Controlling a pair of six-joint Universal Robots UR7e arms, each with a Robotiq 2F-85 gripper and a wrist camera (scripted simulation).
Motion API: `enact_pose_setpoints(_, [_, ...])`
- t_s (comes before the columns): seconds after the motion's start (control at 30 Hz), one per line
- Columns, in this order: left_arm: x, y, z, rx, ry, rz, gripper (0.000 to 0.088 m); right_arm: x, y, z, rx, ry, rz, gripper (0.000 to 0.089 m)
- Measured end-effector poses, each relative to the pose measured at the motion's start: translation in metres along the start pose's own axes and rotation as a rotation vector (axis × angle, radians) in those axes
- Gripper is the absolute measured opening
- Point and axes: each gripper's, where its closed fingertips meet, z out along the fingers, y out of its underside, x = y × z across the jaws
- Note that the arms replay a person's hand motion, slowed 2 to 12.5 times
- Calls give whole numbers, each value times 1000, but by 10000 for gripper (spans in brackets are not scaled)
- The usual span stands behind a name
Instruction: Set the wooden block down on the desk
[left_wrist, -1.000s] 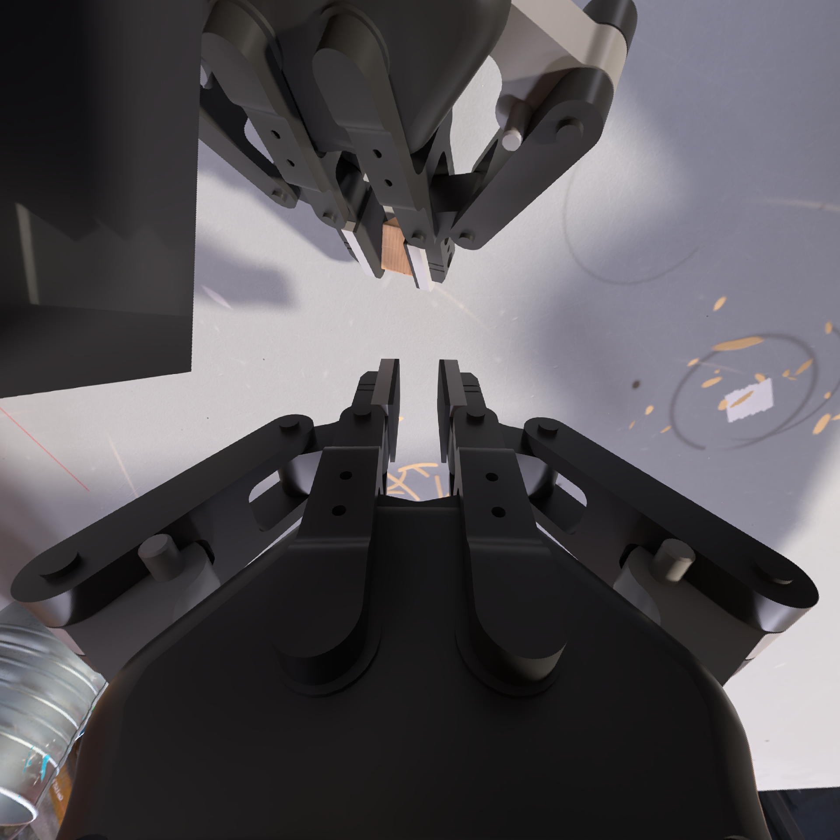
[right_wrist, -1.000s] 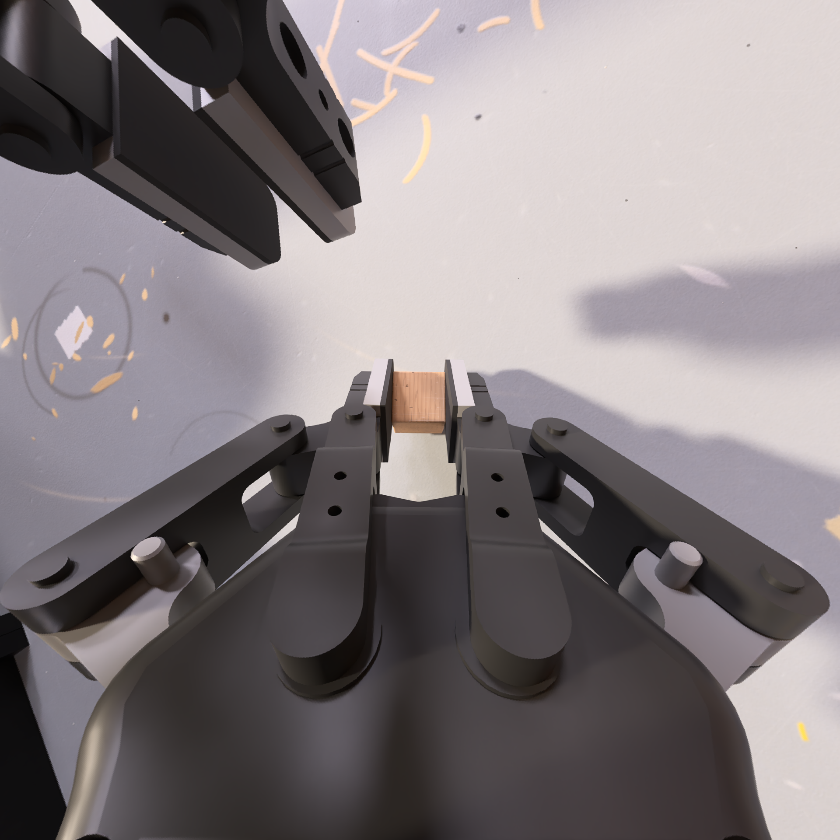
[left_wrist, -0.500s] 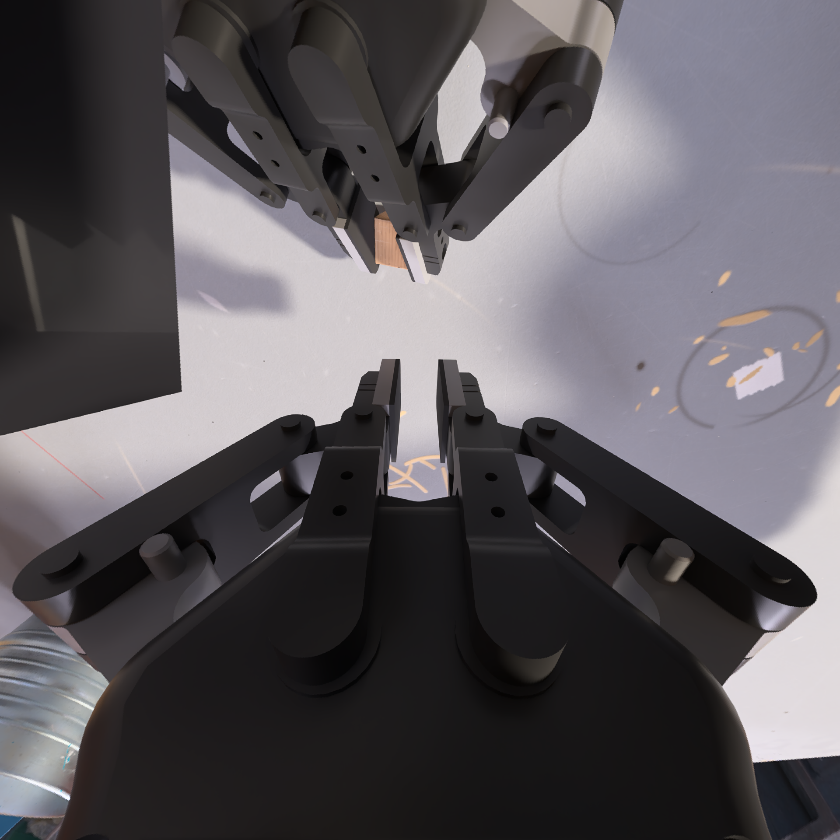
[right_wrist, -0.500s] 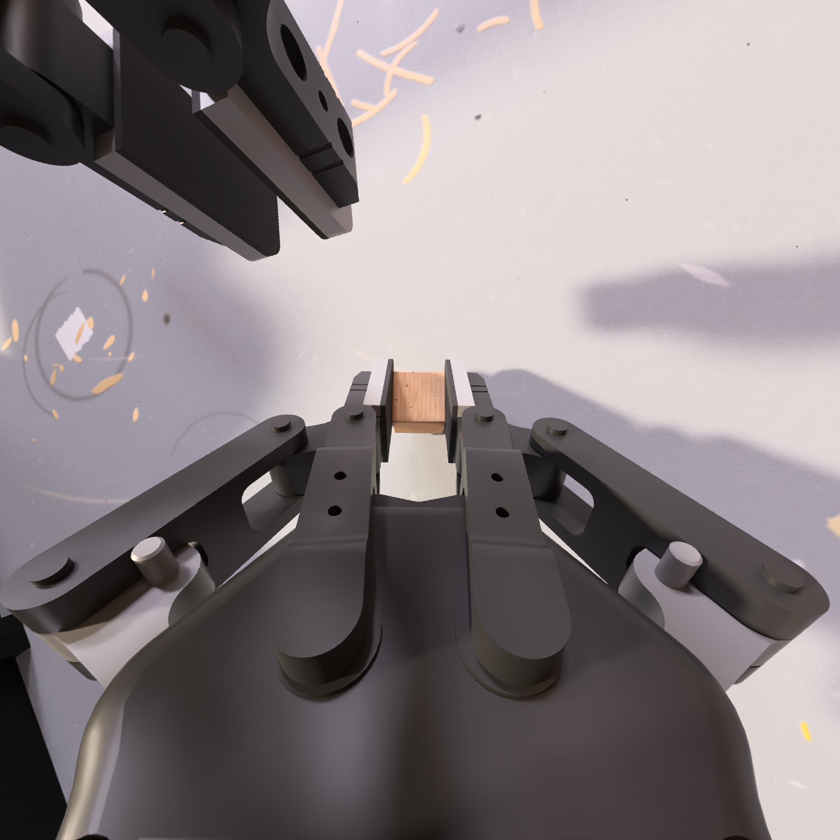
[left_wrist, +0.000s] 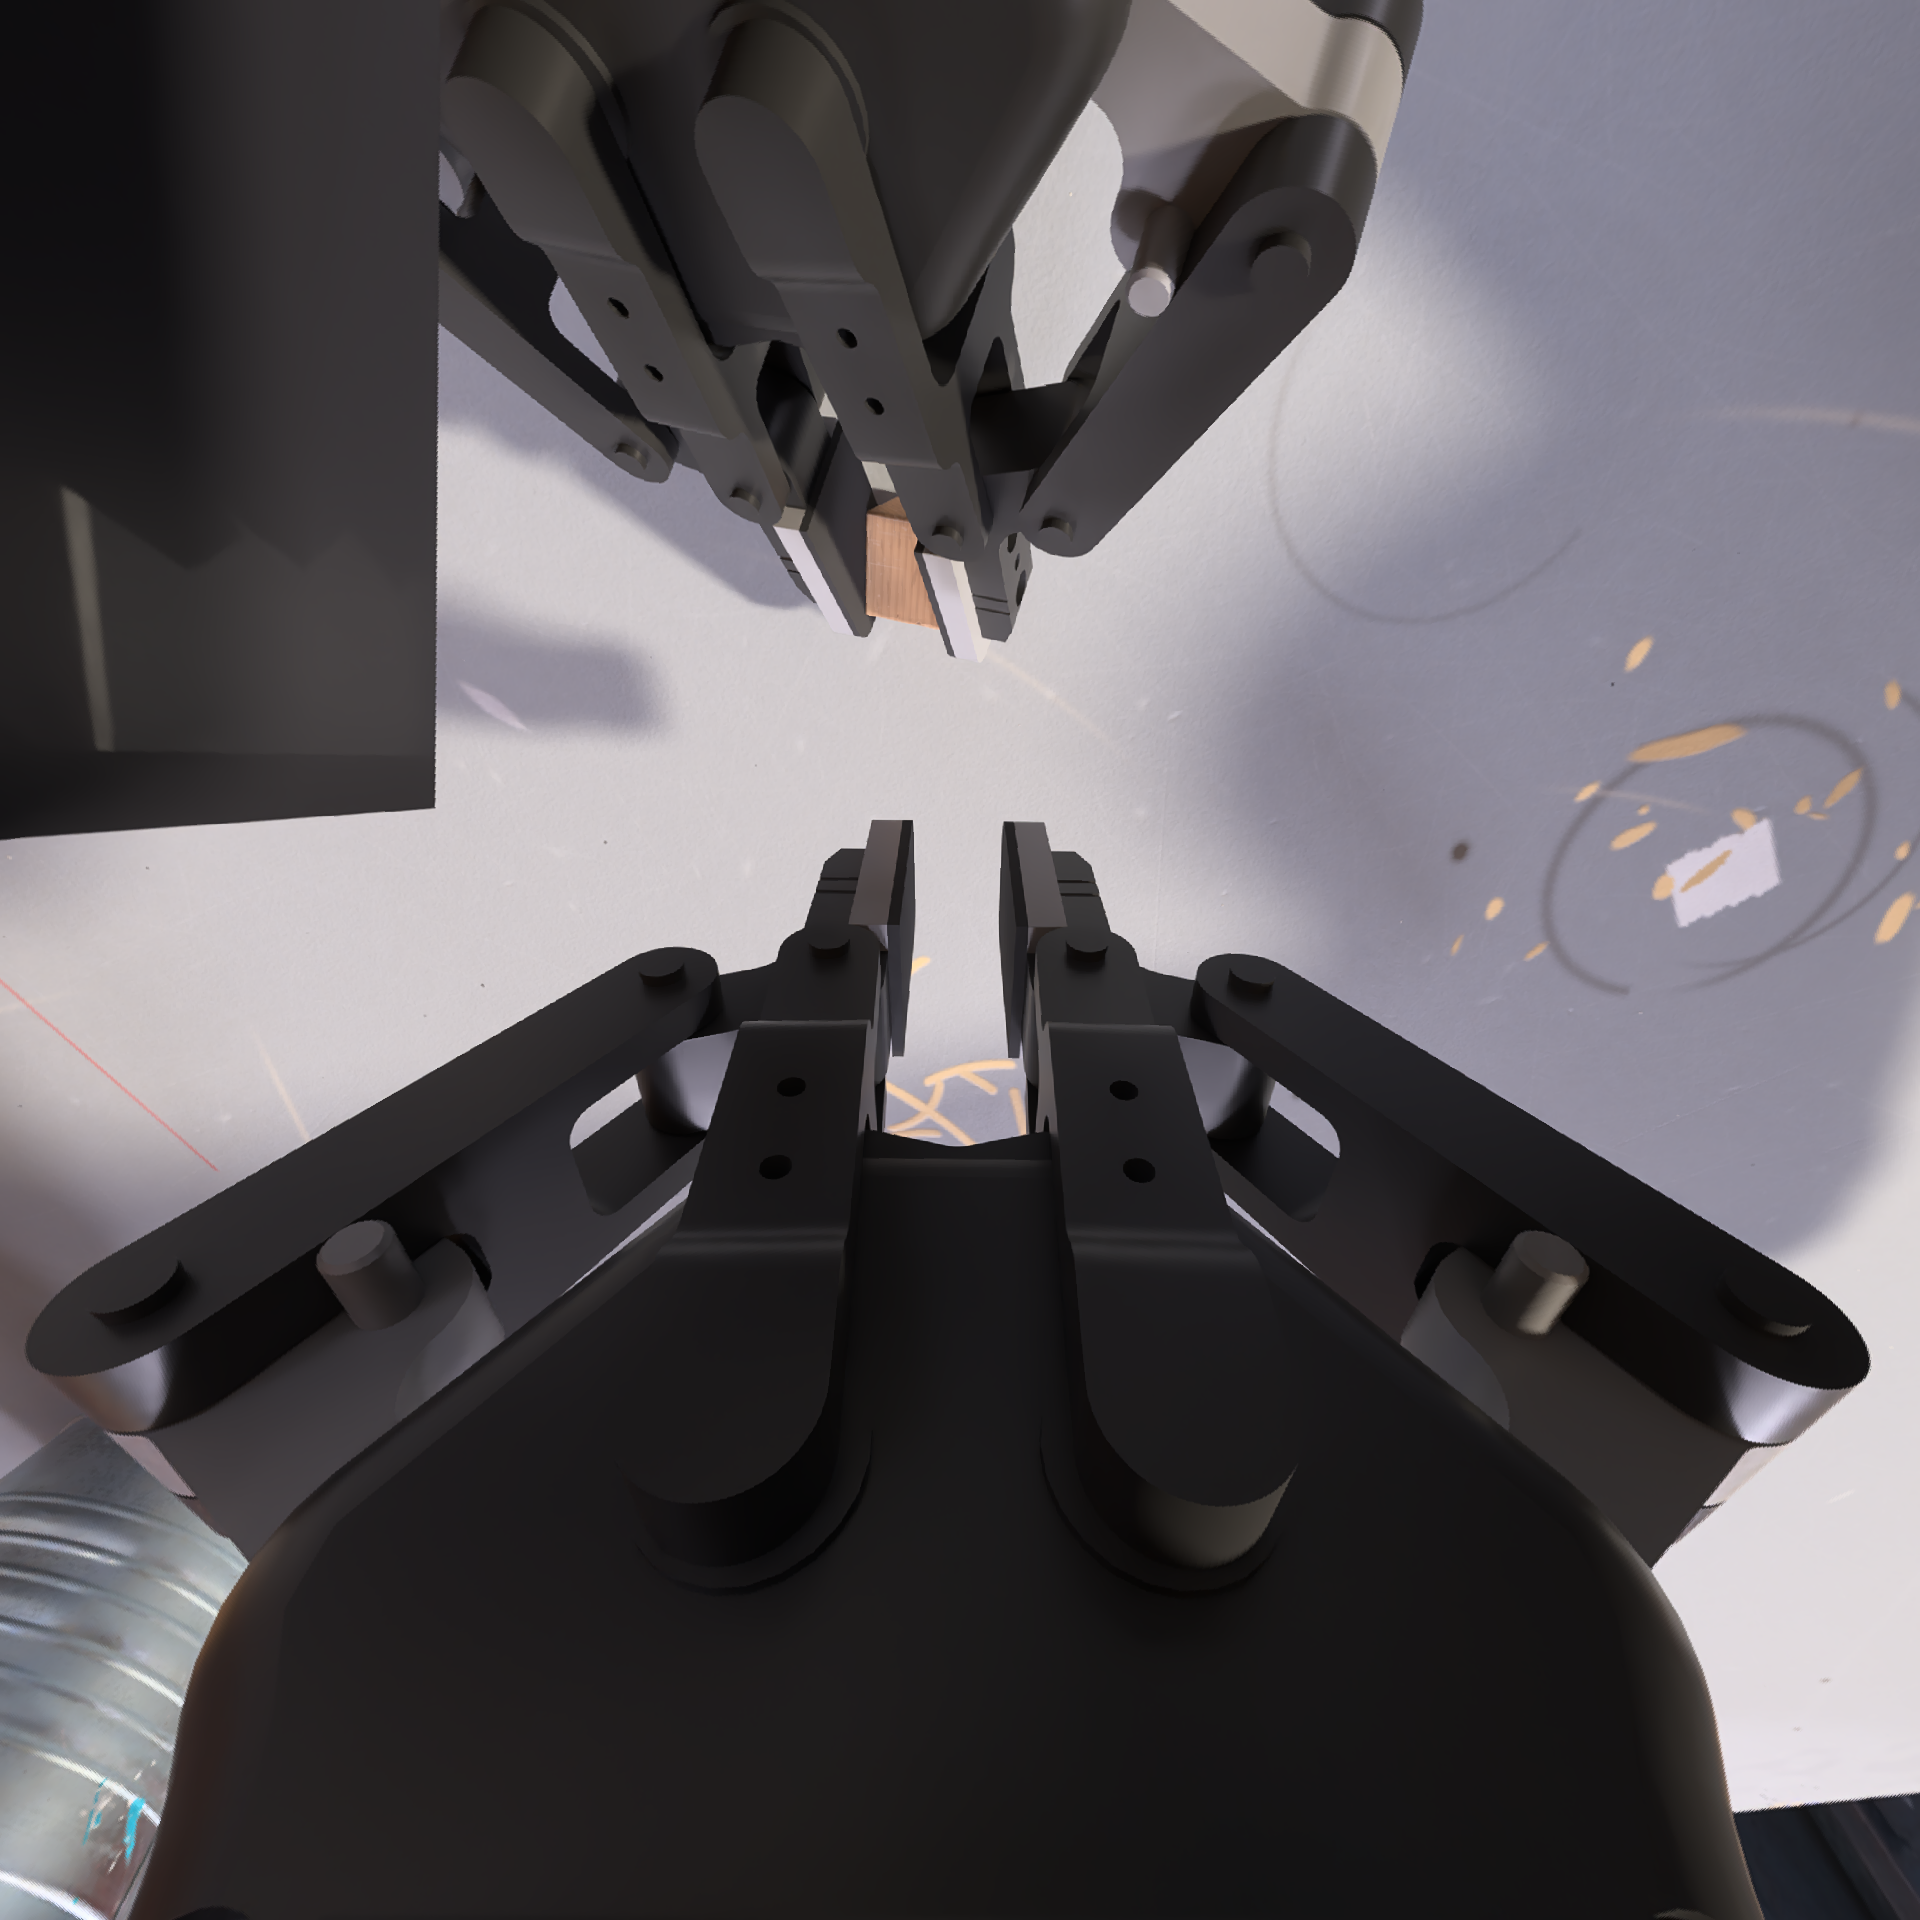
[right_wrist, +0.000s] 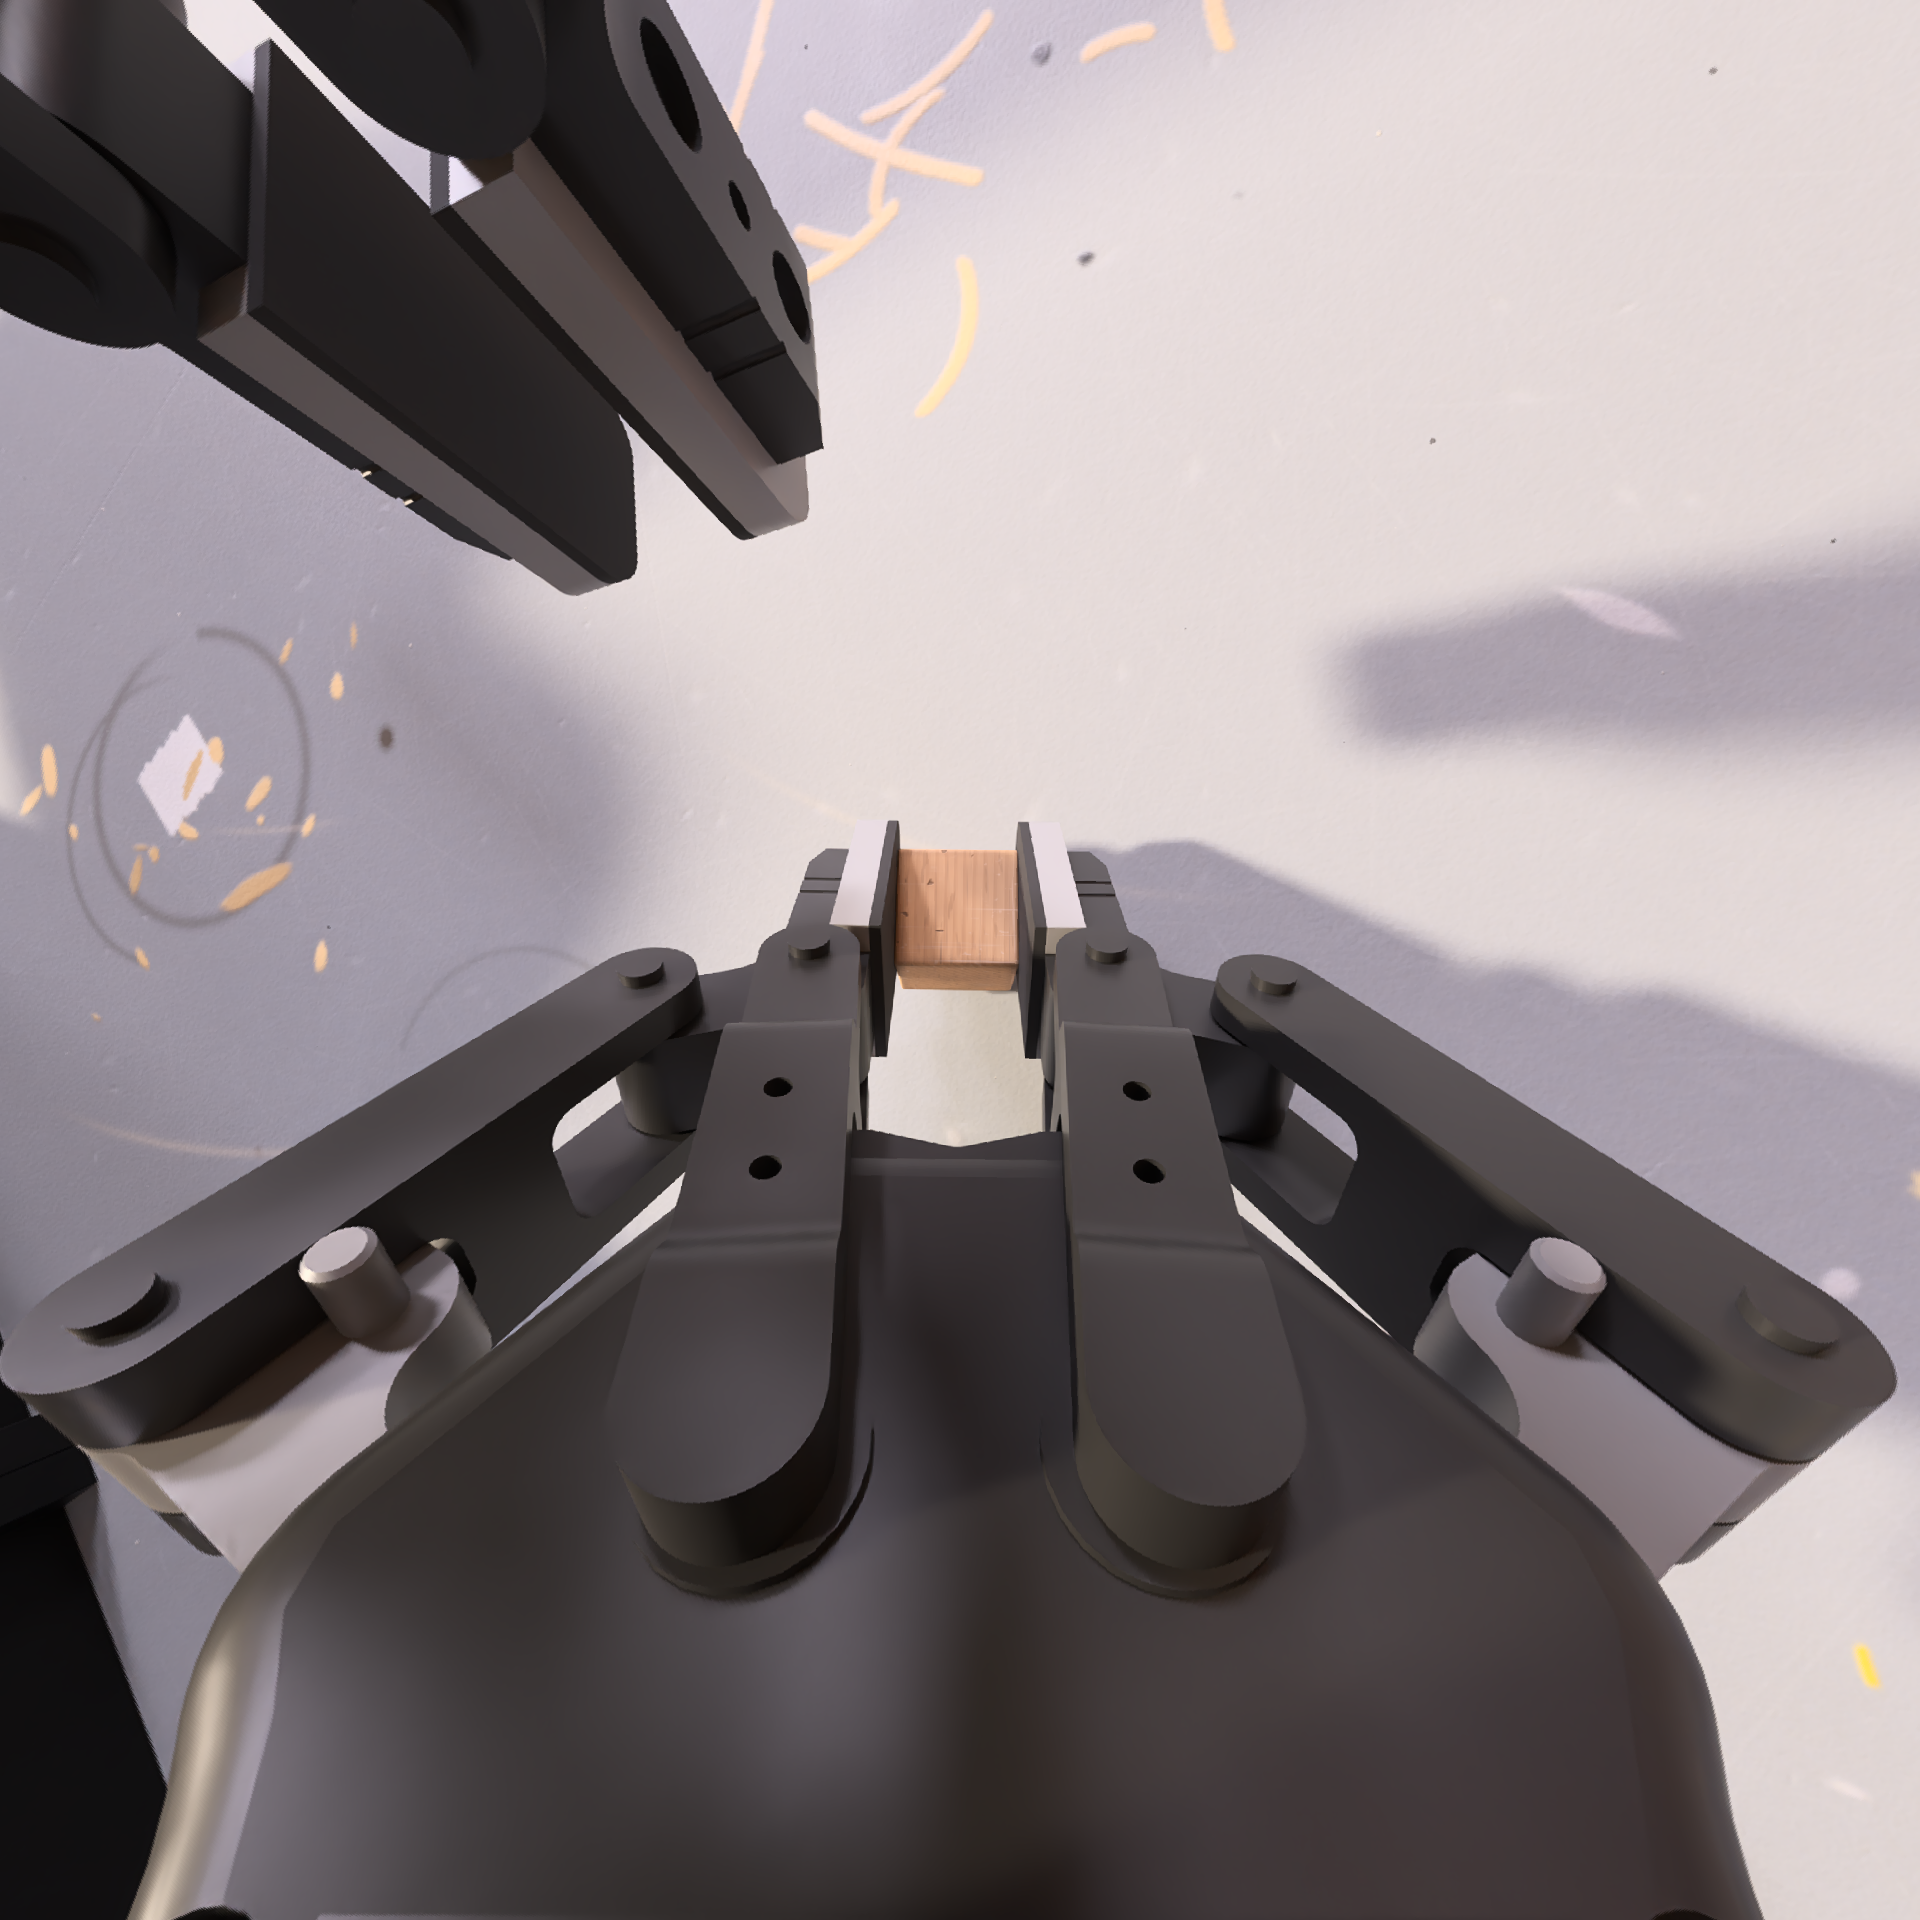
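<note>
A small wooden block (right_wrist: 956, 914) is clamped between the pads of my right gripper (right_wrist: 956, 883), which is shut on it and holds it above the white desk (right_wrist: 1351, 416). In the left wrist view the right gripper (left_wrist: 904, 623) comes in from the top with the block (left_wrist: 891, 577) between its fingers. My left gripper (left_wrist: 958, 873) faces it a short way off, with its fingers a narrow gap apart and nothing between them. It also shows at the top left of the right wrist view (right_wrist: 691, 530).
A dark box (left_wrist: 208, 416) stands to the left. A ribbed metal cylinder (left_wrist: 62, 1621) is at the bottom left. Ring marks, orange flecks and a white paper scrap (left_wrist: 1714, 873) lie on the desk. The desk's edge (left_wrist: 1818, 1808) runs along the bottom right.
Almost nothing. The left wrist view has swayed slightly sideways and back. The right gripper still holds the block and the left gripper's gap is unchanged.
</note>
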Motion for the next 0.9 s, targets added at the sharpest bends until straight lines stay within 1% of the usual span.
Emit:
enact_pose_setpoints(0.17, [0, 0, 0, 6, 0, 1, 149, 0, 0, 0, -2, 1, 4, 198])
enact_pose_setpoints(0.47, [0, 0, 0, -27, 12, 14, 166, 0, 0, 0, -2, 0, 9, 198])
enact_pose_setpoints(0.63, [0, 1, 0, -39, 4, 8, 166, 0, 0, 0, -1, 1, 11, 198])
enact_pose_setpoints(0.9, [0, 0, 0, -19, -1, 0, 160, 0, 1, 0, 0, 6, 12, 198])
